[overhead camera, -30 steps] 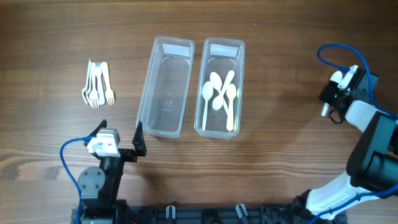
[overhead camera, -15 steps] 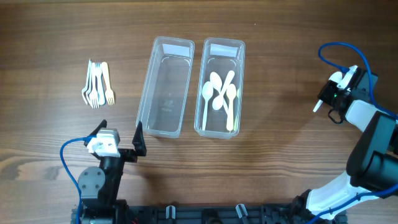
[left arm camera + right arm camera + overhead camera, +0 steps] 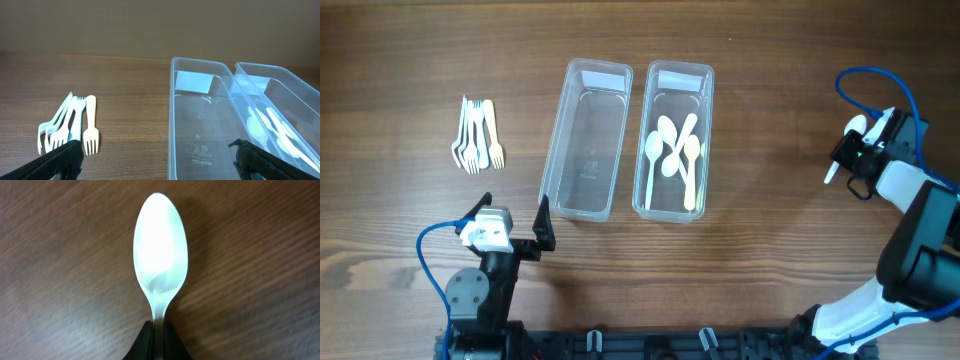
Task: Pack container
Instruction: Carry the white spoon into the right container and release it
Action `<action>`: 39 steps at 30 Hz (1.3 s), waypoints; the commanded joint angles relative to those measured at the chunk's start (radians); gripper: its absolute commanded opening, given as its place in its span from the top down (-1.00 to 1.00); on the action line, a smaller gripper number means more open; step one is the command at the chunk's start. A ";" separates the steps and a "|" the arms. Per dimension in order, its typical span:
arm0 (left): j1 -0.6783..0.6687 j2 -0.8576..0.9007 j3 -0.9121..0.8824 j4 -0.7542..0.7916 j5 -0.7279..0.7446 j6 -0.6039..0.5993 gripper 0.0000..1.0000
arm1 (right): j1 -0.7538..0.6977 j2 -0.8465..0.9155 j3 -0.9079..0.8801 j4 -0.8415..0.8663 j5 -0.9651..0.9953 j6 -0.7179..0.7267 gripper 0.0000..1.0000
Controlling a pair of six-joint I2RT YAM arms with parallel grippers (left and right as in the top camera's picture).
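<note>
On my right wrist feed, a white plastic spoon (image 3: 160, 260) fills the view, its bowl pointing away from the right gripper (image 3: 159, 341). The claw is clamped on the neck of the handle, with both fingers (image 3: 144, 341) pressed against it. From overhead I see the spoon (image 3: 831, 170) at the far right of the table (image 3: 780, 230), well apart from both bins. I cannot tell whether it touches the wood.

Of the two clear containers standing side by side mid-table, the right-hand container (image 3: 673, 70) holds several white spoons (image 3: 675, 150). They lie lengthwise and overlap, most bowls toward the far end. The left-hand container (image 3: 598, 68) sits just beside it, tilted slightly. Its floor is bare, with a pale label showing at its far end.

Further left, a small bunch of white forks (image 3: 477, 135) lies on the wood, tines toward me.

My left gripper (image 3: 516, 222) sits near the front edge, its fingers spread wide apart and holding nothing.
</note>
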 commanded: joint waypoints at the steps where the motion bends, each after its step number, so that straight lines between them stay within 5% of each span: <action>1: 0.006 -0.002 -0.006 0.003 0.012 0.020 -0.99 | 0.016 -0.126 -0.008 -0.043 -0.106 0.015 0.91; 10: 0.006 -0.002 -0.006 0.003 0.012 0.020 -1.00 | 0.190 -0.436 -0.008 -0.122 -0.438 0.020 0.91; 15: 0.006 -0.002 -0.006 0.003 0.012 0.020 -1.00 | 0.386 -0.507 -0.008 -0.096 -0.441 0.111 0.91; 27: 0.006 -0.002 -0.006 0.003 0.012 0.020 -1.00 | 0.755 -0.408 -0.008 0.019 -0.197 0.232 0.91; 39: 0.006 -0.002 -0.006 0.003 0.012 0.020 -1.00 | 0.808 -0.230 -0.008 0.063 -0.186 0.286 0.91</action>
